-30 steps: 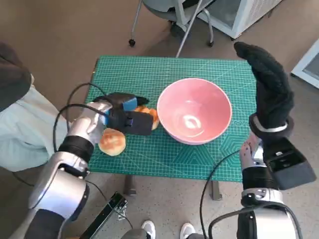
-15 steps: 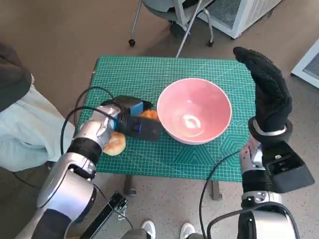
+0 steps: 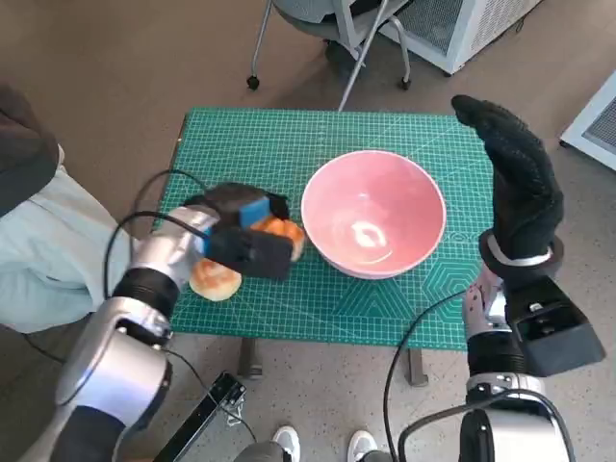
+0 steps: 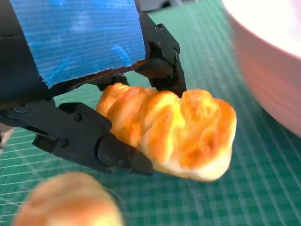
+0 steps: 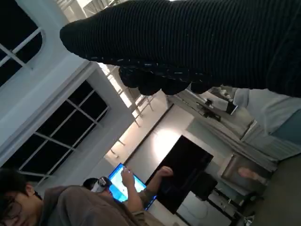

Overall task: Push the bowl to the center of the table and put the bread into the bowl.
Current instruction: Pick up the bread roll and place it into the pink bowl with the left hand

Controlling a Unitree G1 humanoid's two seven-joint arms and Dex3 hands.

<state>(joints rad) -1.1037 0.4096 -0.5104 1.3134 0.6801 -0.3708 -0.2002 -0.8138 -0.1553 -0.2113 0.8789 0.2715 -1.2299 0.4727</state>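
With bowl point(image 3: 373, 214) sitting mid tabletop point(image 3: 260, 144), bread step in hand: left robot hand point(image 3: 243, 231) grips bread point(image 4: 167, 133). Right robot hand point(image 3: 517, 183) raised, flat, holding nothing. Next: lift bread over rim, release.

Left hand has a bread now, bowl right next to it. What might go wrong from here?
1. The left hand holds the twisted bread only at one end; most of it hangs past the fingers, so it may slip during transfer.
2. The pink bowl rim is close; the bread may bump it.
3. A second bun lies beside the hand and may get knocked.
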